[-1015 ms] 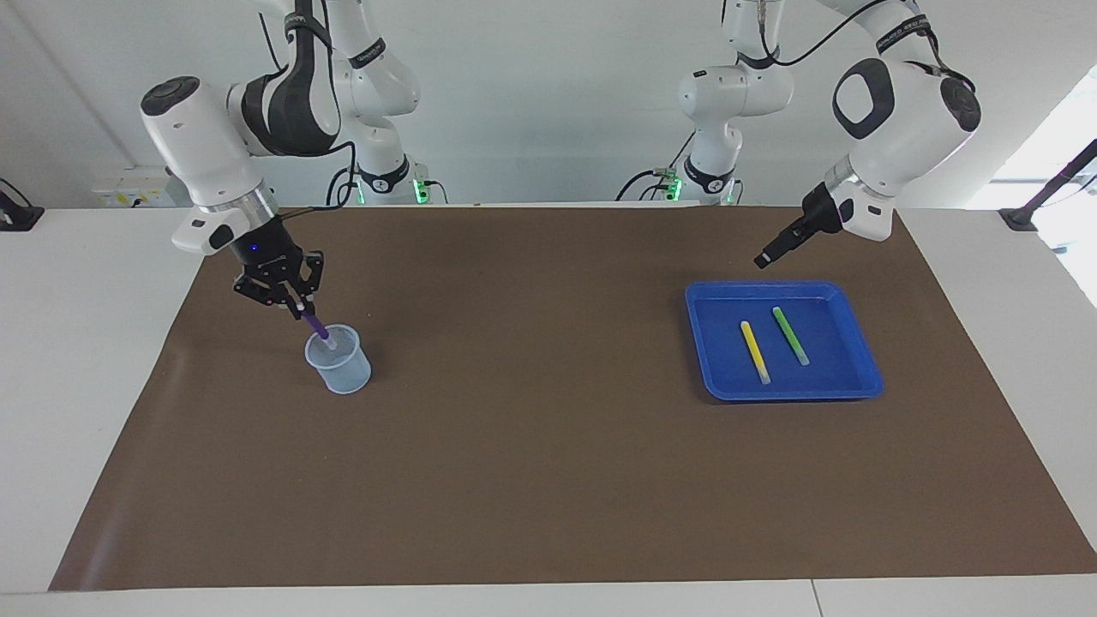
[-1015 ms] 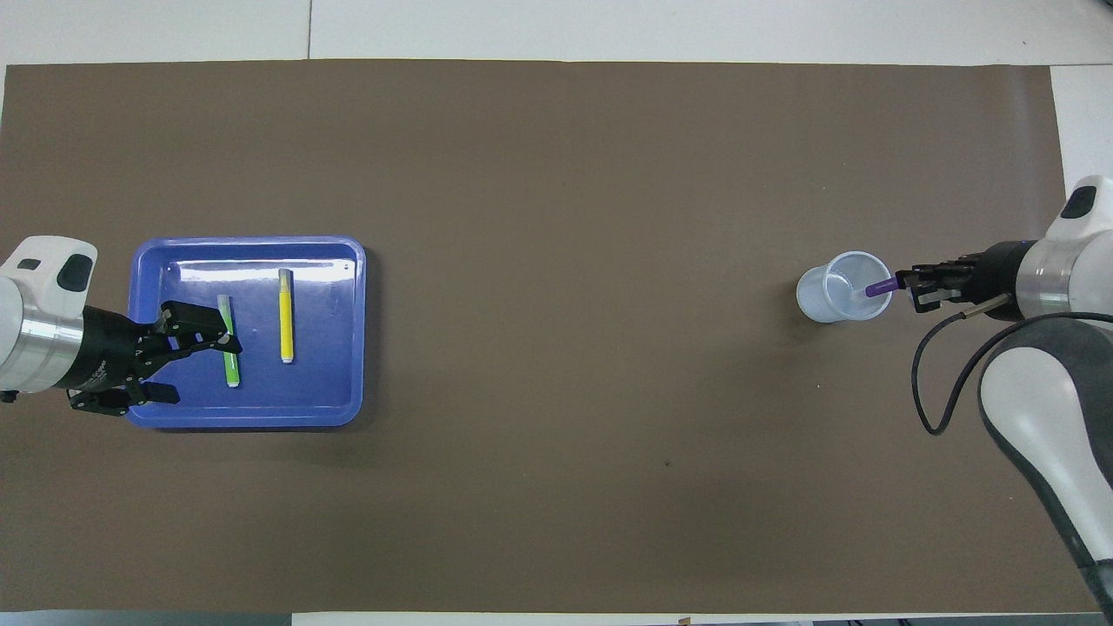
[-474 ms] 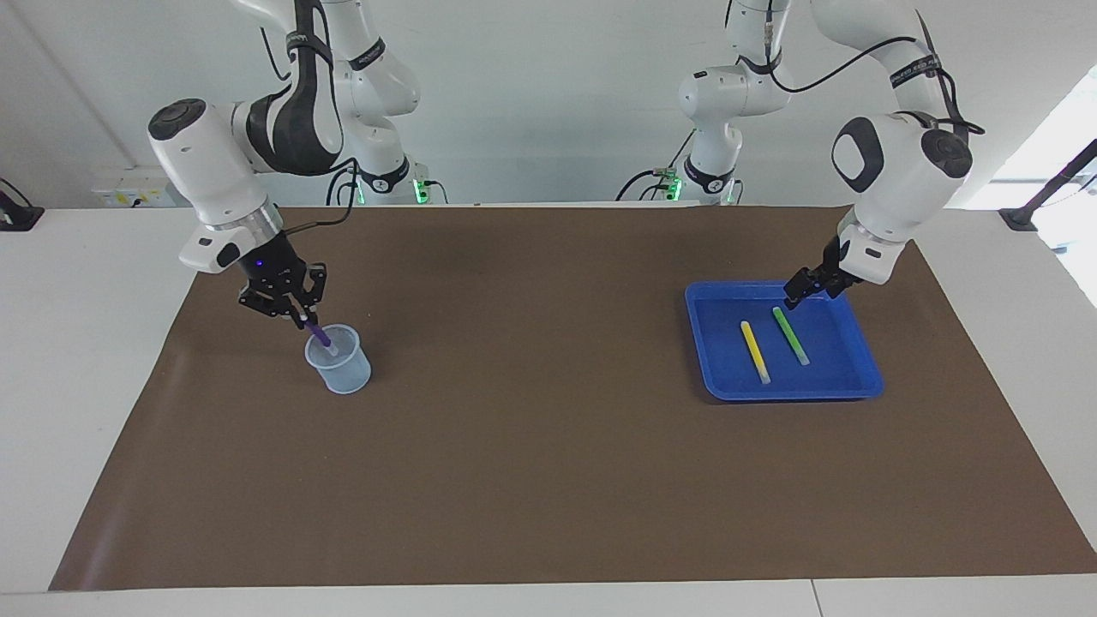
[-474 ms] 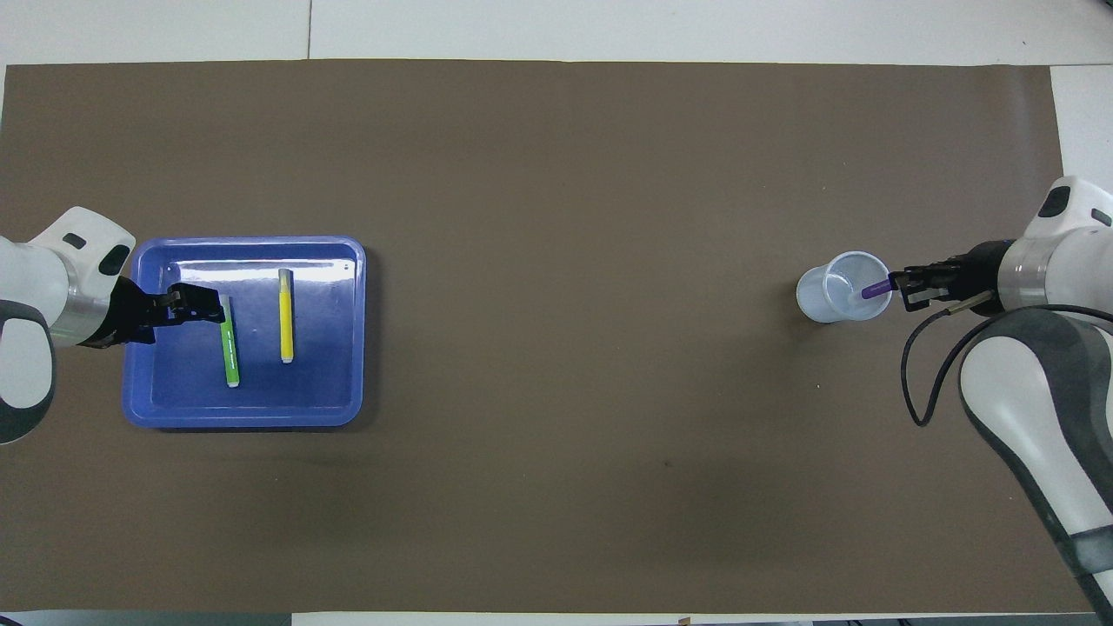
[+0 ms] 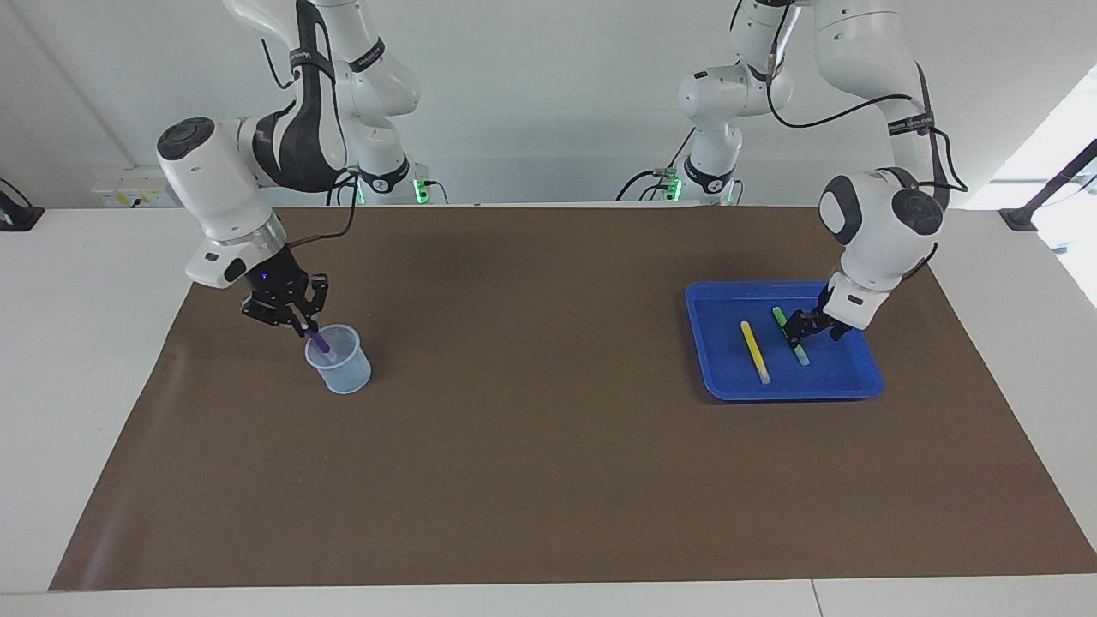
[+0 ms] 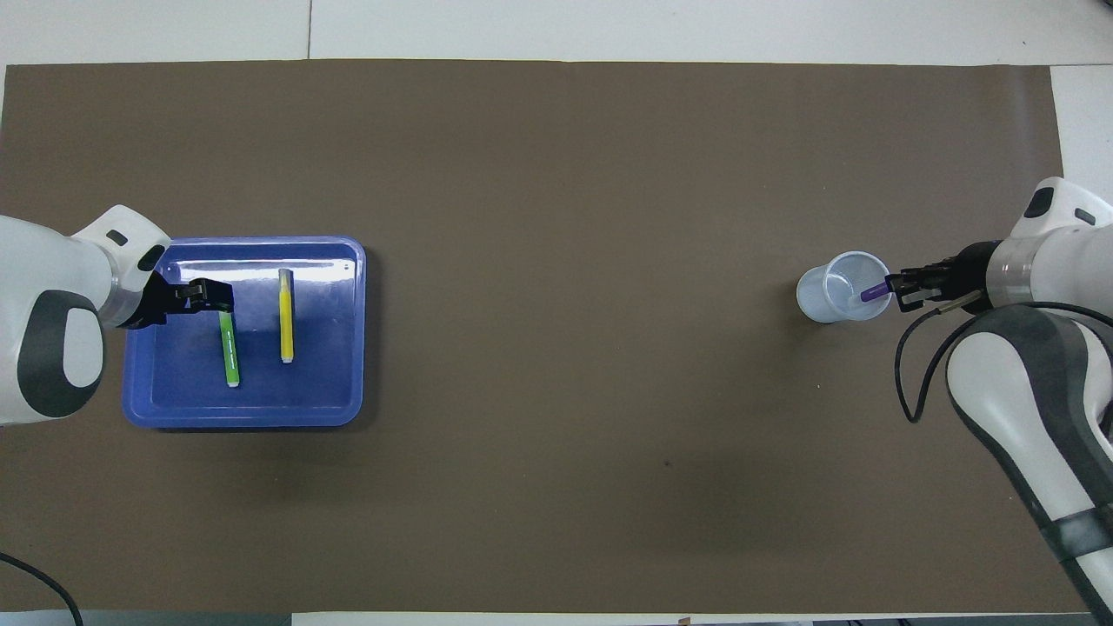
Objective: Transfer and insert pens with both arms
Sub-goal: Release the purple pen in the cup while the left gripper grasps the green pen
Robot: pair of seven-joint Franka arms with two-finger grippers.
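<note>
My right gripper (image 5: 302,326) is shut on the purple pen (image 5: 319,341), held tilted with its lower end inside the clear plastic cup (image 5: 343,367) at the right arm's end of the table. The overhead view shows that gripper (image 6: 896,285), the pen (image 6: 874,291) and the cup (image 6: 830,291) too. The green pen (image 5: 778,315) and the yellow pen (image 5: 754,351) lie side by side in the blue tray (image 5: 866,390) at the left arm's end. My left gripper (image 5: 797,330) is low in the tray, right over the green pen (image 6: 229,352), beside the yellow pen (image 6: 285,315).
A brown mat (image 5: 548,463) covers most of the white table. The tray (image 6: 243,419) and the cup stand far apart on it. A thin black angled rod (image 5: 1054,184) stands off the mat at the left arm's end.
My left gripper came down from above the tray's robot-side edge into the tray, onto the green pen. My right gripper sank a little, bringing the purple pen deeper into the cup.
</note>
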